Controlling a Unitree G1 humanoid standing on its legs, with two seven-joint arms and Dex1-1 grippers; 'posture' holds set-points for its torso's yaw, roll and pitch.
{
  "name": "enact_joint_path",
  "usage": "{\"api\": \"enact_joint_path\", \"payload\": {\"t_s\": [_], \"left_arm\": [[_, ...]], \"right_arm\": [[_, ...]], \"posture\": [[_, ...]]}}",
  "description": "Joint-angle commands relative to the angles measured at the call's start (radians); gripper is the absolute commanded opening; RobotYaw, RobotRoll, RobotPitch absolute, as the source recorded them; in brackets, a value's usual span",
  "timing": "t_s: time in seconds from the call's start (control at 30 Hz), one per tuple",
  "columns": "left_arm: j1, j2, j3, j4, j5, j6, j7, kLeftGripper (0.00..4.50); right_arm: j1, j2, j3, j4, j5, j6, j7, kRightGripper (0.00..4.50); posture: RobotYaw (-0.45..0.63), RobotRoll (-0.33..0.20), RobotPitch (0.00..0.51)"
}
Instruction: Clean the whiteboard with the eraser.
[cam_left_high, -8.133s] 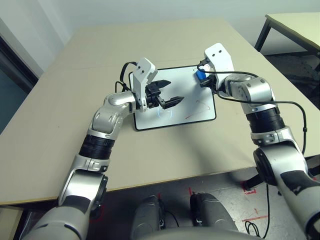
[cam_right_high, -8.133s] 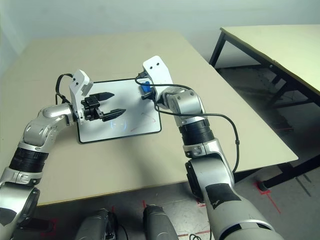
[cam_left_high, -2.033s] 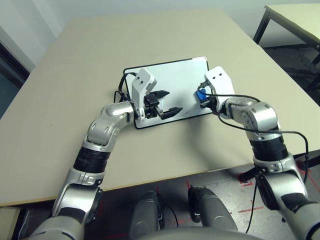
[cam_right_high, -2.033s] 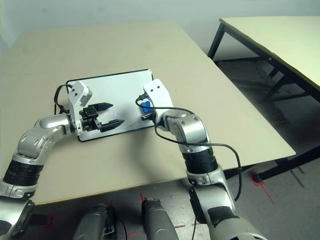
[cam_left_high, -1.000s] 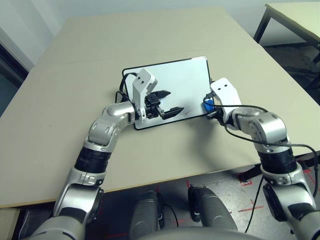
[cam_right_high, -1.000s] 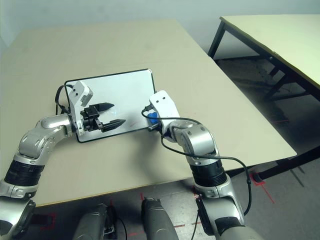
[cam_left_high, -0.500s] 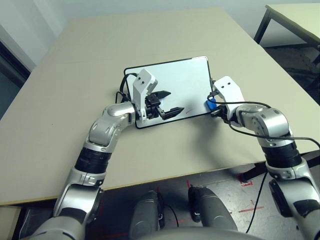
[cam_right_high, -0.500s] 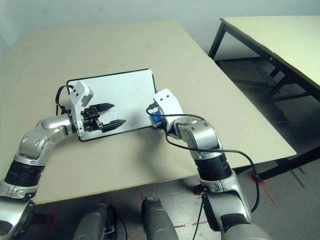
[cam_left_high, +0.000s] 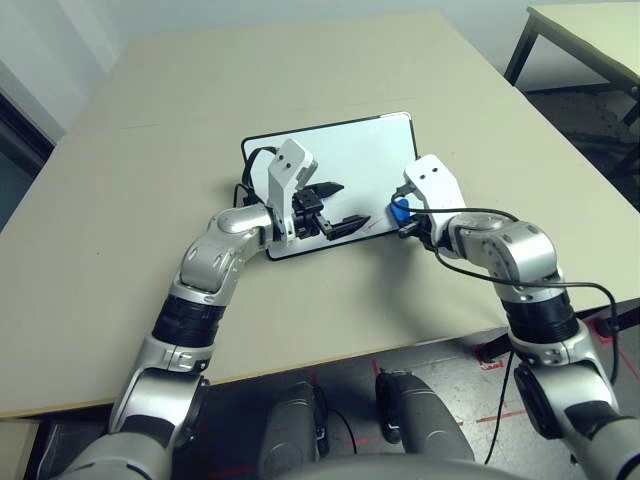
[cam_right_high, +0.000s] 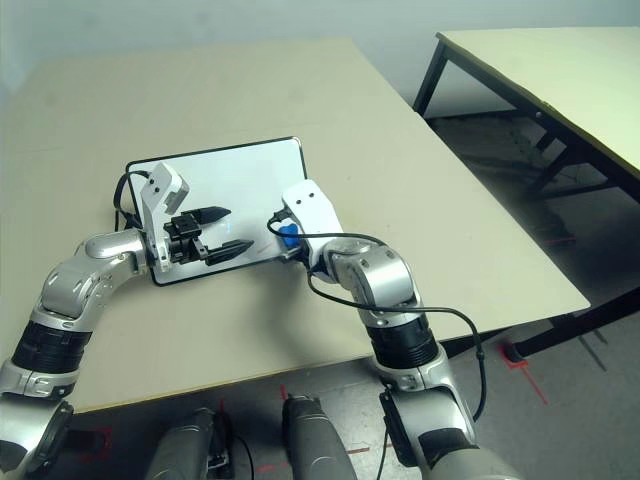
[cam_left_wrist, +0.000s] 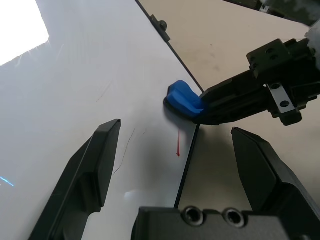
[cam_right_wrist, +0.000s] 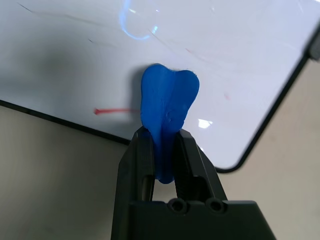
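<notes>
The whiteboard lies flat in the middle of the beige table, with faint thin strokes and a short red mark near its near right edge. My right gripper is shut on the blue eraser. It presses the eraser onto the board's near right corner, just inside the black frame. My left gripper hovers open over the near left part of the board, with nothing between its fingers. In the left wrist view the eraser and the right gripper lie ahead of those open fingers.
A black cable loops from my left wrist by the board's left edge. A second table stands at the back right, across a gap of floor. The beige table spreads wide on the left and beyond the board.
My right gripper, still holding the eraser, has slid left from the board's right edge back onto its near right corner. The left arm has stayed where it was.
</notes>
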Motion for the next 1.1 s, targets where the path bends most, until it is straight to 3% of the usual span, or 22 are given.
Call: {"api": "enact_joint_path", "payload": {"t_s": [0.03, 0.23, 0.6, 0.93, 1.1], "left_arm": [[0.007, 0.034, 0.0, -0.014, 0.003, 0.021, -0.012, 4.5], [-0.002, 0.052, 0.004, -0.014, -0.003, 0.026, -0.011, 4.5], [0.006, 0.054, 0.001, -0.029, -0.006, 0.035, -0.011, 4.5], [0.008, 0.126, -0.03, -0.047, 0.0, 0.092, -0.069, 4.5], [0.014, 0.149, -0.029, -0.055, -0.002, 0.105, -0.079, 4.5]], "right_arm": [[-0.009, 0.037, 0.045, -0.006, 0.028, 0.031, 0.014, 0.51], [-0.004, 0.031, 0.06, 0.027, 0.011, 0.002, 0.012, 0.51], [-0.079, -0.061, -0.026, 0.237, -0.039, -0.16, -0.012, 0.51], [0.023, -0.015, 0.072, -0.007, 0.041, 0.062, 0.028, 0.51], [0.023, 0.002, 0.086, 0.0, 0.041, 0.068, 0.025, 0.51]], "posture": [[-0.11, 0.0, 0.142], [-0.1, 0.0, 0.141], [-0.1, 0.0, 0.137], [-0.11, 0.0, 0.135], [-0.1, 0.0, 0.135]]}}
